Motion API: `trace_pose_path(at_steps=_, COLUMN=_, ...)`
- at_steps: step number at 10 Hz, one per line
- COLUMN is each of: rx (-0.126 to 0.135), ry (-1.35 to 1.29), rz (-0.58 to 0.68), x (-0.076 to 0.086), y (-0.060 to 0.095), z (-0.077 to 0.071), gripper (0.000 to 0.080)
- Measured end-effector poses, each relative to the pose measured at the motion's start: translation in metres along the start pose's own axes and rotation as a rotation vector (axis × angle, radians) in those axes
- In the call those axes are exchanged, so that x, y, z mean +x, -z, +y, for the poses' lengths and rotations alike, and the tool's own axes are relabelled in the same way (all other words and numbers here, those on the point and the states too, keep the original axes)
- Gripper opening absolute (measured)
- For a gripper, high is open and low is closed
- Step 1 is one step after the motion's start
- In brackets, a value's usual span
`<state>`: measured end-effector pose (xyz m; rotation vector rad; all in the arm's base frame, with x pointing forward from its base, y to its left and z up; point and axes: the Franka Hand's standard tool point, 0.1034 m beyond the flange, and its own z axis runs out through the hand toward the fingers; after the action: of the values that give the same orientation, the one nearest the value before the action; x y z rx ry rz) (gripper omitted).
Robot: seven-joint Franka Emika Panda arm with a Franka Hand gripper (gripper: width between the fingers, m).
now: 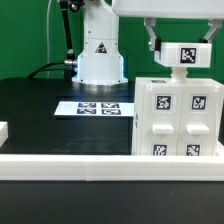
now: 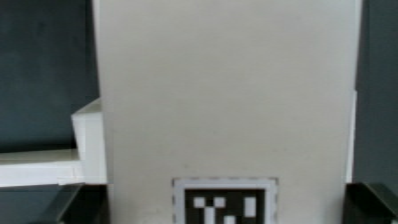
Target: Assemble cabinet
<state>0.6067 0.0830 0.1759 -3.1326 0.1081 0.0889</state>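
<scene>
Exterior view: the cabinet [image 1: 178, 118], a large white plastic box, stands upright on the black table [image 1: 40, 110] at the exterior view's right, just behind the long white border rail [image 1: 90, 165] that runs across the front. The face turned to the camera is split by one upright seam into two tall doors. They show four black-and-white square marker tags, two above and two below. Directly over the cabinet and apart from its top hangs the gripper [image 1: 185, 48], its jaws clenched on a small white tagged panel [image 1: 187, 55]. Further back, the marker board [image 1: 98, 108] lies flat before the robot's white base [image 1: 100, 55].

Wrist view: the white tagged panel [image 2: 222, 100] fills most of the frame as a tall, plain, smooth white surface. One black-and-white tag [image 2: 226, 205] sits at its end. The dark fingers themselves show at the bottom corners. Dark table lies beyond both long edges. A lower white shape shows past one edge, too blurred to name.
</scene>
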Motion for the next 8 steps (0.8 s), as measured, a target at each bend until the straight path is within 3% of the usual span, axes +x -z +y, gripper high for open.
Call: trace_pose_path(at_steps=8, rx=-0.003, ry=0.088, rz=0.019, x=0.009, y=-0.016, z=0.006, gripper=0.0560)
